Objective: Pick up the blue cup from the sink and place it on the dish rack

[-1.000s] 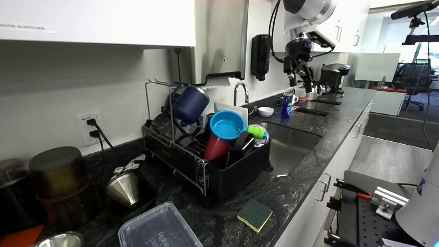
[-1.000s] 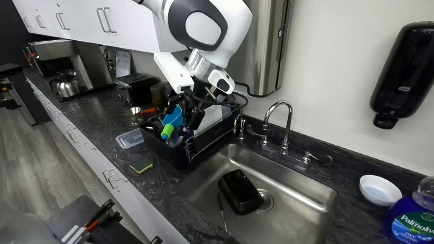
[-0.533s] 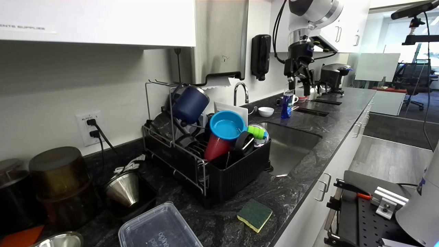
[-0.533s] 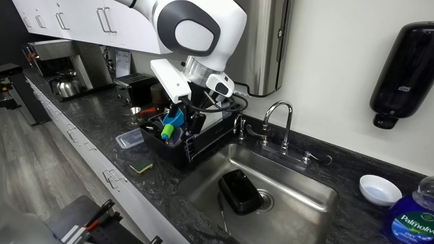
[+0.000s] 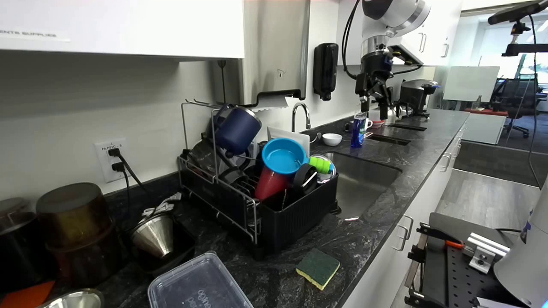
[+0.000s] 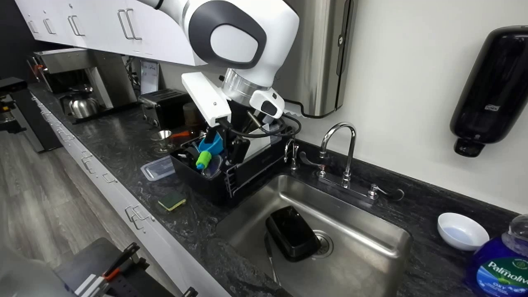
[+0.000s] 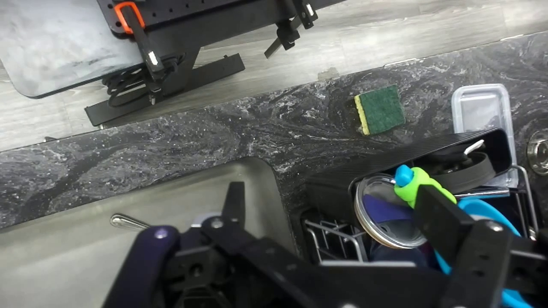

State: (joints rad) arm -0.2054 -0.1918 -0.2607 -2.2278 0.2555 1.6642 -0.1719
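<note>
Glossy navy-blue mug (image 5: pixel 238 130) with a side handle: already on the black dish rack (image 5: pixel 297 218) with a metal wire frame, tilted, up by the wire uprights; what props it from below, can't tell. Placing looks done to me. Crowded around it: bright-blue round plastic bowl (image 5: pixel 284 156) over a red cup (image 5: pixel 269 185), lime-green ribbed piece (image 5: pixel 320 164) with a blue tip just beside the bowl. Rectangular stainless-steel sink (image 6: pixel 350 264) next to the rack holds a black rectangular container (image 6: pixel 293 233) and a slim metal utensil (image 7: pixel 124 221); no blue mug shows there.

So the step in hand, my guess: retreat. Next move calls for going up and away, no side sweep that could clip the bowl or jolt the mug loose, then park.

My black two-finger tool (image 7: pixel 332 201): jaws wide apart, nothing held, points down, well apart from the mug. White arm (image 6: pixel 280 45) with a dark-grey ring comes in from the upper left in an exterior view, wrist bent so the tool hangs below. Green-and-yellow sponge (image 5: pixel 317 267) lies on the dark marbled tabletop (image 5: pixel 364 239) near the rack.
</note>
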